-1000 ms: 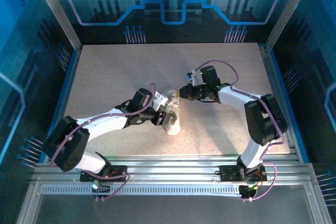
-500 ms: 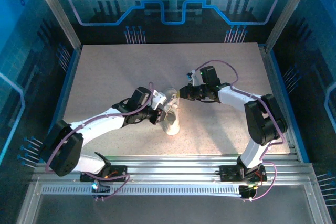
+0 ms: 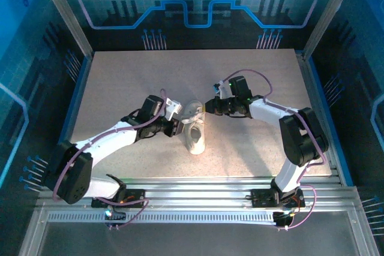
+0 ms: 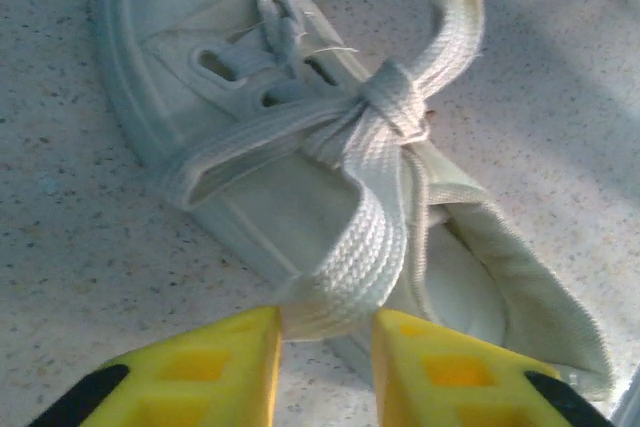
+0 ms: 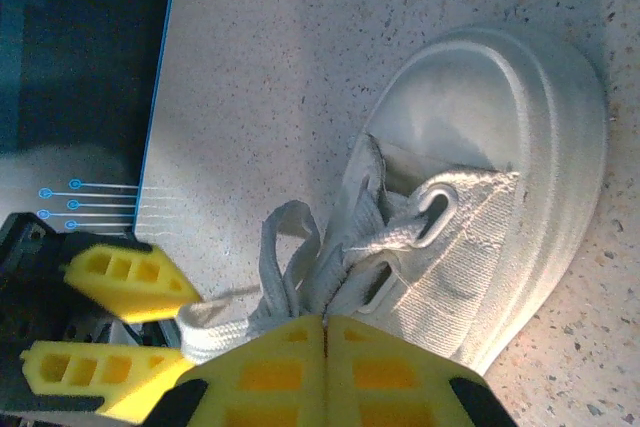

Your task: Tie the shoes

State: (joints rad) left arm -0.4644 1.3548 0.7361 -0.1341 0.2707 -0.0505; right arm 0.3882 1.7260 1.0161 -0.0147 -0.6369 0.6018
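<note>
Overhead: sneaker (image 3: 195,133) at middle of surface (image 3: 120,76); left end effector (image 3: 179,128) just left of it, right end effector (image 3: 207,107) at its far-right side.
Left wrist: fingers slightly apart, lace loop (image 4: 350,257) filling the gap, clamped or not cannot tell; lace strand (image 4: 455,27) runs to right end effector.
Right wrist: fingers pressed together, pinching that lace strand.
</note>
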